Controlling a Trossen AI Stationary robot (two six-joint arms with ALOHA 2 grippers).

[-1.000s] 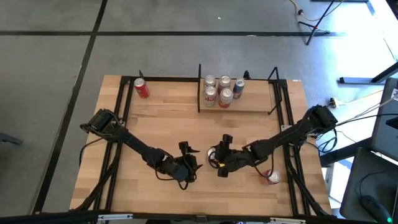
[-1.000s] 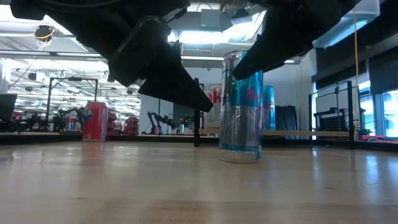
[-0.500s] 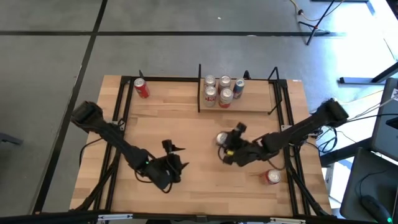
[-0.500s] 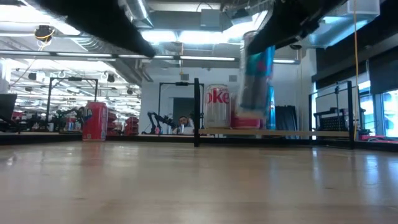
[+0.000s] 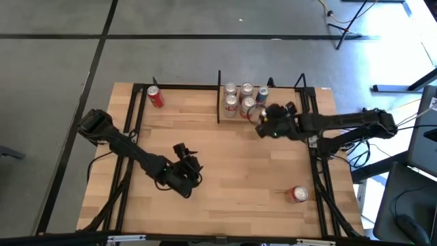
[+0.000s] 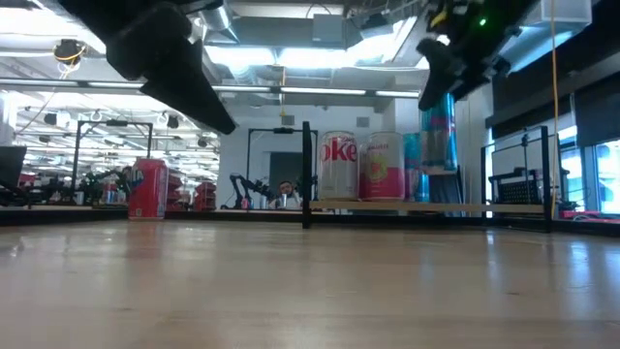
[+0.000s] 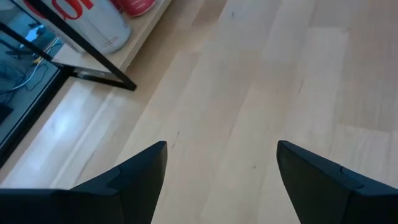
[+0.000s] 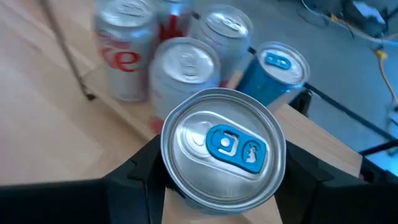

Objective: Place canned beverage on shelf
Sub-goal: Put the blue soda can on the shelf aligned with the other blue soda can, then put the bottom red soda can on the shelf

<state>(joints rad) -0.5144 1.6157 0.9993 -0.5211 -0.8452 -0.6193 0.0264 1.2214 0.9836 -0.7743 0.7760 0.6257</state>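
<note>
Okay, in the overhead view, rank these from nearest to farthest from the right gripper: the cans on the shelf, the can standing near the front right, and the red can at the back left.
From the right gripper:
1. Cans on the shelf, right beside it.
2. Can standing upright, front right.
3. Red can, back left corner.

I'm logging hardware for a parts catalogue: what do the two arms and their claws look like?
Both arms are dark, slim and jointed. The left claw has two flat, tapering matte-black fingers. The right claw has black angular fingers, and a small green light glows near it in the low view.

- Silver can (image 6: 338, 166) on the shelf (image 6: 426, 206): red lettering "oke", first letter out of sight around the can's curve.
- Silver can (image 8: 124, 56), right wrist view: red letters "ke".
- Silver can, left wrist view: red letters also show.
</note>
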